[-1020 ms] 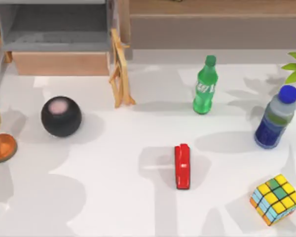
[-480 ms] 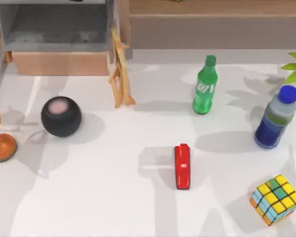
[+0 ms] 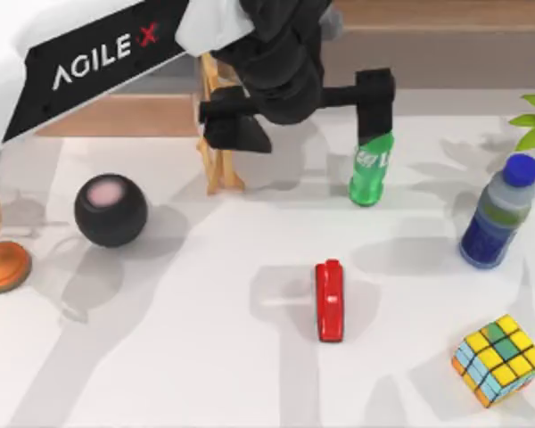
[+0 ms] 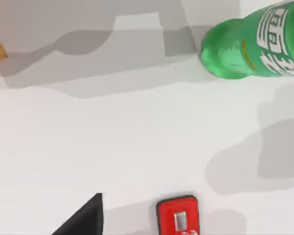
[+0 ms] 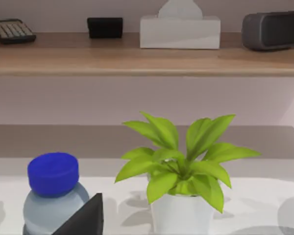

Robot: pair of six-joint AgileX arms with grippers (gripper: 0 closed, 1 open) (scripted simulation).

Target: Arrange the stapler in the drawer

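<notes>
Overhead, white table (image 3: 205, 357), wooden shelf (image 5: 137, 61)

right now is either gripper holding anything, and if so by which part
Nothing is held. The left gripper hangs open above the table near the green plastic bottle, while the small red stapler lies untouched on the white table.

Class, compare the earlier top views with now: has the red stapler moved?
No. The stapler lies at the same spot below the green bottle, untouched.
</notes>
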